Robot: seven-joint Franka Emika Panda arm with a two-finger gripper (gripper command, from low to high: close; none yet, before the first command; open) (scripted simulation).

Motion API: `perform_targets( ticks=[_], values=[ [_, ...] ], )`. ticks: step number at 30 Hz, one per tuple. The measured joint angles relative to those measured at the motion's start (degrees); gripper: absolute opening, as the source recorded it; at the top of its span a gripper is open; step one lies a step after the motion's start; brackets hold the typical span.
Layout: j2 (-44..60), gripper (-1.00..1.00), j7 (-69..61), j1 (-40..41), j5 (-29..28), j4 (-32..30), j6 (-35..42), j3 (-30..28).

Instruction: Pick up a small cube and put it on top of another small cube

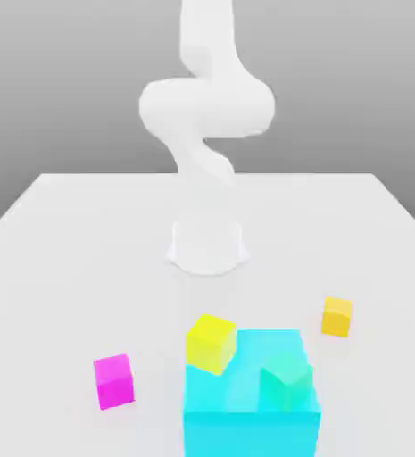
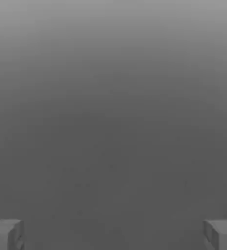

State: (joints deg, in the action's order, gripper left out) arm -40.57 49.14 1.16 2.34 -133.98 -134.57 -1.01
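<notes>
In the exterior view, the white arm (image 1: 206, 116) rises from its round base (image 1: 207, 245) at the middle of a pale tabletop (image 1: 59, 268) and climbs out past the upper edge of the picture. Nearer the camera stands a large cyan block (image 1: 246, 415), much bigger than the rest. A yellow cube (image 1: 211, 342) sits tilted at the block's far corner on the exterior view's left, overlapping its edge; whether it rests on the block or leans against it cannot be told. A teal-green cube (image 1: 286, 379) lies on top of the cyan block toward the exterior view's right, turned at an angle. A magenta cube (image 1: 114, 380) rests on the tabletop well apart from the block on the exterior view's left, and a small orange cube (image 1: 336, 316) sits on the tabletop on the exterior view's right, near the block's far corner but not touching it. No small cube is stacked on another small cube. In the hand view, the gripper (image 2: 113, 234) faces a plain grey backdrop, and its two grey fingertips (image 2: 5, 234) stand at opposite sides of the picture, spread wide with nothing between them.
</notes>
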Motion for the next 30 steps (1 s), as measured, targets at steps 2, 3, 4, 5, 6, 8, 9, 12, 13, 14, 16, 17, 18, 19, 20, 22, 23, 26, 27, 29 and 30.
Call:
perform_targets(
  ticks=[2, 3, 4, 5, 6, 8, 9, 12, 13, 14, 16, 17, 18, 19, 20, 22, 23, 26, 27, 29, 30],
  values=[
    [4.50, 0.00, 2.97, 0.91, 1.78, -1.86, -2.36, -0.75],
    [6.66, 0.00, 4.43, 1.34, 2.57, -2.75, -3.48, -1.05],
    [8.80, 0.00, 5.90, 1.79, 3.33, -3.63, -4.59, -1.30],
    [10.92, 0.00, 7.38, 2.26, 4.05, -4.50, -5.69, -1.50],
    [13.05, 0.00, 8.90, 2.74, 4.72, -5.37, -6.79, -1.67],
    [17.28, 0.00, 12.04, 3.74, 5.90, -7.11, -8.99, -1.90],
    [19.38, 0.00, 13.69, 4.25, 6.38, -7.98, -10.09, -1.99],
    [25.65, 0.00, 18.98, 5.81, 7.32, -10.60, -13.46, -2.22],
    [27.72, 0.00, 20.88, 6.38, 7.46, -11.48, -14.60, -2.26],
    [29.78, 0.00, 22.87, 6.92, 7.45, -12.36, -15.75, -2.35],
    [33.85, 0.00, 27.15, 7.99, 7.03, -14.15, -18.08, -2.63],
    [35.86, 0.00, 29.47, 8.65, 6.57, -15.05, -19.26, -2.88],
    [37.85, 0.00, 31.91, 9.46, 5.94, -15.95, -20.45, -3.21],
    [39.82, 0.00, 34.45, 10.34, 5.15, -16.86, -21.67, -3.34],
    [41.76, 0.00, 37.23, 10.84, 4.06, -17.77, -22.85, -3.85],
    [45.58, 0.00, 42.83, 10.95, 1.52, -19.45, -25.26, -5.46],
    [47.51, 0.00, 43.92, 10.82, 1.19, -19.63, -26.69, -5.79],
    [53.48, 0.00, 43.70, 11.48, 2.42, -18.94, -31.41, -4.94],
    [55.52, 0.00, 43.29, 12.10, 3.04, -18.60, -33.04, -4.19],
    [59.20, -1.00, 42.56, 13.48, 4.12, -17.97, -35.97, -2.57],
    [59.20, -1.00, 42.56, 13.48, 4.12, -17.97, -35.97, -2.57]
  ],
)
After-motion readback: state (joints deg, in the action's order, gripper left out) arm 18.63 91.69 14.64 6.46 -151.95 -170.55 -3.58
